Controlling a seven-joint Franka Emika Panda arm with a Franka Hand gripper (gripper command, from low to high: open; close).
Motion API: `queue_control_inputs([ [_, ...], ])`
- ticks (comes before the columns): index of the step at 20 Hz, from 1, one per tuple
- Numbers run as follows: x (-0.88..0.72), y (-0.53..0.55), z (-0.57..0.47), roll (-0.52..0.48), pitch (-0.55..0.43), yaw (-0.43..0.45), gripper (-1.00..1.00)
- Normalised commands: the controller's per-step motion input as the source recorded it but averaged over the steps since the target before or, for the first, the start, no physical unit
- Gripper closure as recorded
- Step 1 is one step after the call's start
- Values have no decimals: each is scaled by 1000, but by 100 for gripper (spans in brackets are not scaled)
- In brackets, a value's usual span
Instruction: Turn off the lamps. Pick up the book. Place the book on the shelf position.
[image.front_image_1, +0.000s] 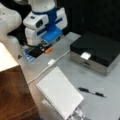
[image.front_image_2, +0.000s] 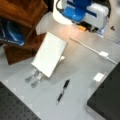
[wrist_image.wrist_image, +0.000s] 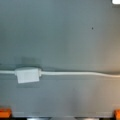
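The wrist view catches the cord switch (wrist_image.wrist_image: 27, 75) right under the gripper (wrist_image.wrist_image: 60, 115); can't tell its state, hanging high over the bench (wrist_image.wrist_image: 62, 37), book (image.front_image_1: 60, 91) well away.

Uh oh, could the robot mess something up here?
Maybe. The white cable with its switch box runs right beside the book, so the gripper, hanging above it, might snag it. The pen lies loose close to the book and could get knocked. The book also sits on clips, so it might slide when touched.
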Motion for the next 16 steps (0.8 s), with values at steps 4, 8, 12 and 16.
queue_control_inputs([
  [4, -47, 7, -26, -28, -11, 171, -100],
  [8, -190, 36, -109, -19, -7, 110, -100],
  [12, -391, 122, -123, -21, -3, 60, -100],
  [16, -497, 178, -116, 2, -64, 19, -100],
])
